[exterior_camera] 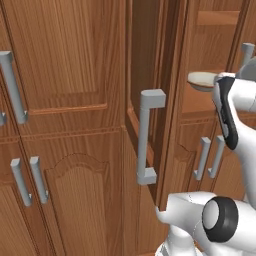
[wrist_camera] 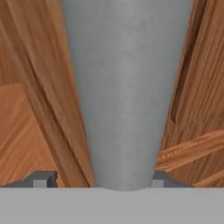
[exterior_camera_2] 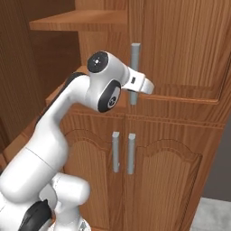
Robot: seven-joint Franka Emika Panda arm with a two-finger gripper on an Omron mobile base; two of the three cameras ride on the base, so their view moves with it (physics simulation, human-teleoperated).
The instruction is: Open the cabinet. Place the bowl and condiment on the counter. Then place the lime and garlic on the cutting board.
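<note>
At twelve o'clock from the base, the gripper (wrist_camera: 124, 183) is open around the right door's handle (exterior_camera_2: 135, 72) of the cabinet (exterior_camera_2: 180, 49); its left door (exterior_camera: 150, 75) already stands ajar. I judge the opening unfinished. The bowl (exterior_camera: 204, 80) waits on a shelf, uncarried.

- One cabinet (exterior_camera: 65, 55) door stands swung open, its grey handle (exterior_camera: 147, 137) edge-on to me.
- The bowl (exterior_camera: 201, 80) sits on the shelf (exterior_camera: 197, 116) beside my arm.
</note>
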